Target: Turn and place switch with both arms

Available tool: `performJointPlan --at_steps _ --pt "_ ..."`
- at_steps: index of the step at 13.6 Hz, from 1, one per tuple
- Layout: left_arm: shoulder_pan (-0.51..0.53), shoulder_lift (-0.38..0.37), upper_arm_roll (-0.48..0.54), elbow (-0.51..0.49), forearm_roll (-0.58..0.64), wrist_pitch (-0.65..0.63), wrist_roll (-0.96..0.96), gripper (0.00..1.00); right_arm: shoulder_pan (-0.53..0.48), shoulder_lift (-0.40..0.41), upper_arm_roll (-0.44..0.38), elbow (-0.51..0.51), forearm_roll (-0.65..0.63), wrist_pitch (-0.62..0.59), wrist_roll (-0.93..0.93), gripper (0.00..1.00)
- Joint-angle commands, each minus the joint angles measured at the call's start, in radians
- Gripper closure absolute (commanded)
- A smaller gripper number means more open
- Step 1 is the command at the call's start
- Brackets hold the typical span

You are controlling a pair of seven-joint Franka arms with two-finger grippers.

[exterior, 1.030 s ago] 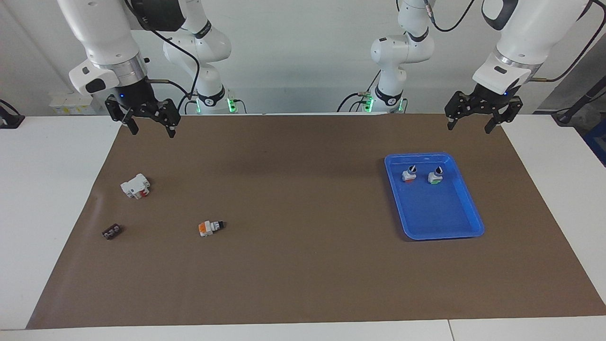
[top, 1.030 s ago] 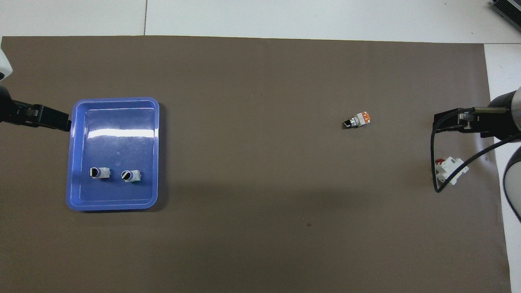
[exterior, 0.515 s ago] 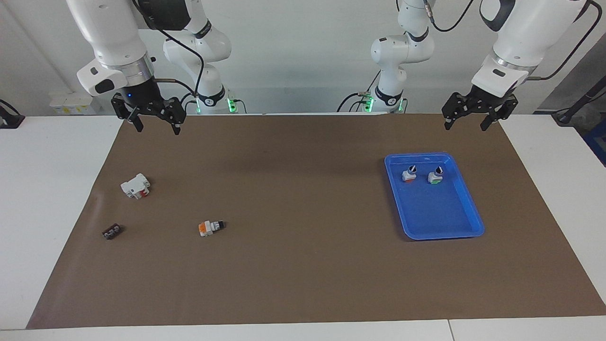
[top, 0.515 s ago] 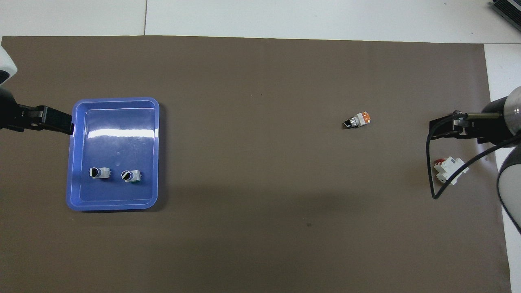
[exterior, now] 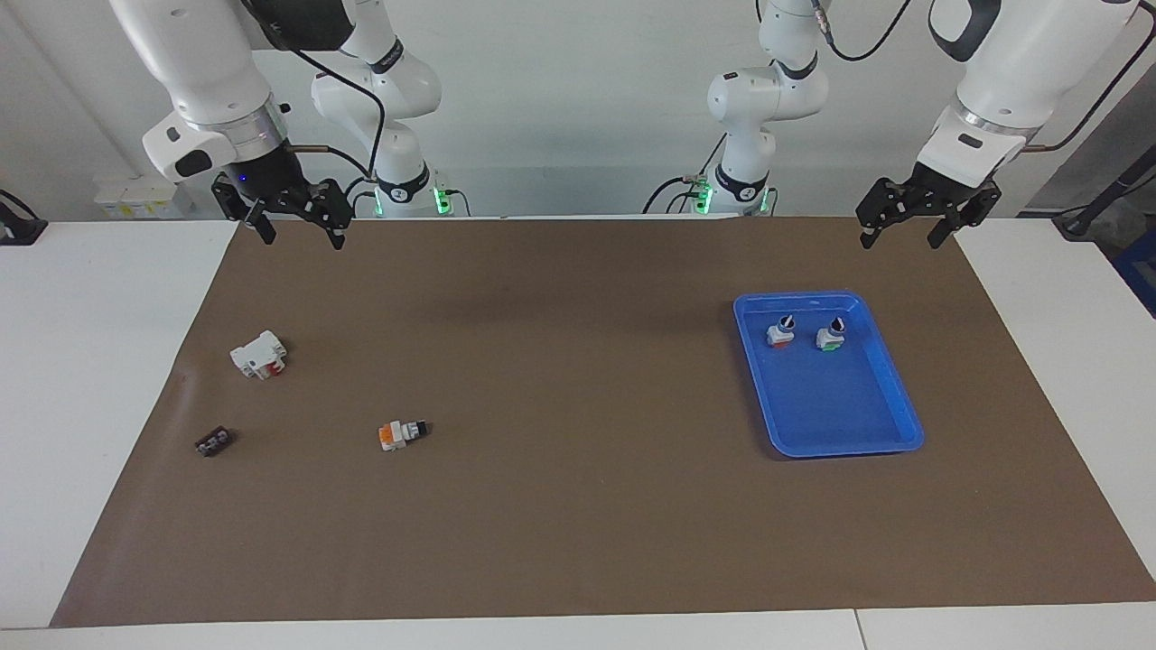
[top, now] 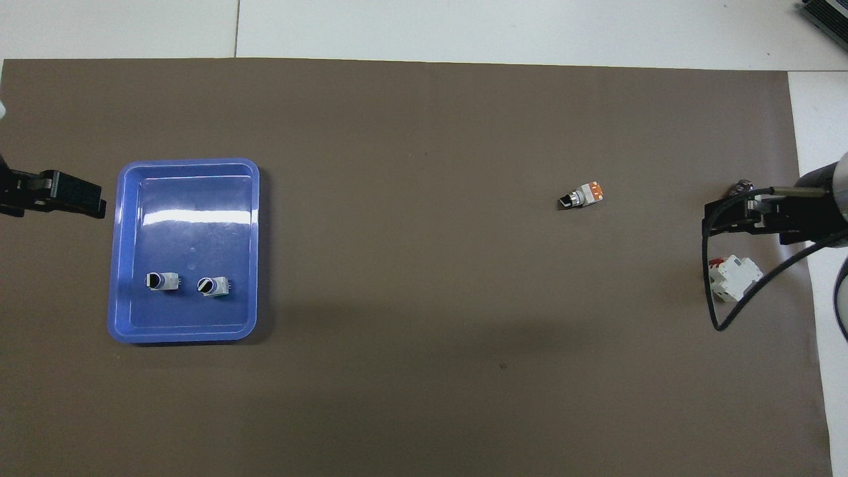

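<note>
Both grippers hang empty with fingers spread in the facing view: left gripper (exterior: 906, 233) up above the mat's edge near the blue tray (exterior: 890, 424), right gripper (exterior: 298, 233) at its own end. Green-based switch (exterior: 829, 338) stands in the tray beside an orange-based switch (exterior: 779, 334).

Overhead, the left gripper (top: 63, 199) is cut off at the frame edge, the switch (top: 214, 286) shows a thin green edge. I'd lower squarely over the knob.

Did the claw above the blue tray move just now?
Yes. In the facing view the left gripper shifted a little toward the left arm's end of the table, judged against the blue tray, which stayed put. It hangs open, holding nothing.
</note>
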Motion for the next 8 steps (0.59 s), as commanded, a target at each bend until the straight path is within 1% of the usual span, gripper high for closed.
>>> performJointPlan --at_steps 1,8 --pt "0.011 -0.029 -0.004 -0.03 -0.009 -0.005 -0.009 0.0 0.002 -0.009 0.015 0.012 -0.058 -0.022 0.002 0.0" --pt "0.011 -0.029 -0.004 -0.03 -0.009 -0.005 -0.009 0.0 -0.004 -0.012 0.015 0.012 -0.041 -0.009 0.009 0.0"
